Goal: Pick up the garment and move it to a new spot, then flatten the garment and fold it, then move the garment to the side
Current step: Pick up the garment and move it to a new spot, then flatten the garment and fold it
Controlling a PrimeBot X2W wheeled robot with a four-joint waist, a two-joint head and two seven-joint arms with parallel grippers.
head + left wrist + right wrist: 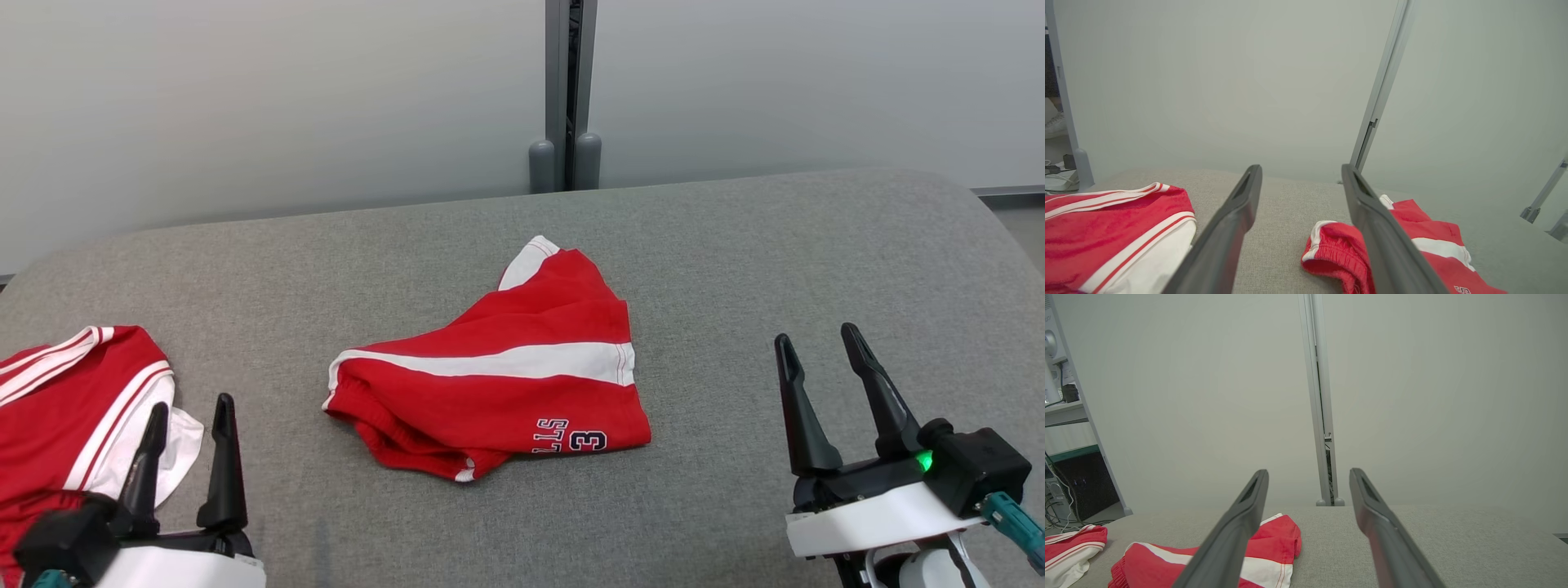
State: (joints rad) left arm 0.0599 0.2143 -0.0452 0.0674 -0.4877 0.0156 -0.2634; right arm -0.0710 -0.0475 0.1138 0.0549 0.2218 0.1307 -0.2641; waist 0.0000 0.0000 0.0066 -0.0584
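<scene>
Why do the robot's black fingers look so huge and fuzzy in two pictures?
Left wrist view: the left gripper sits right by the lens, so it looms big and soft. Right wrist view: same for the right gripper. Head view: both look small and sharp.

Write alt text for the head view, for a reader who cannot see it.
Crumpled red shorts with a white stripe lie at the centre of a grey table. Another red-and-white garment lies at the left edge; the left hand and right hand show open and empty at the bottom corners.
</scene>
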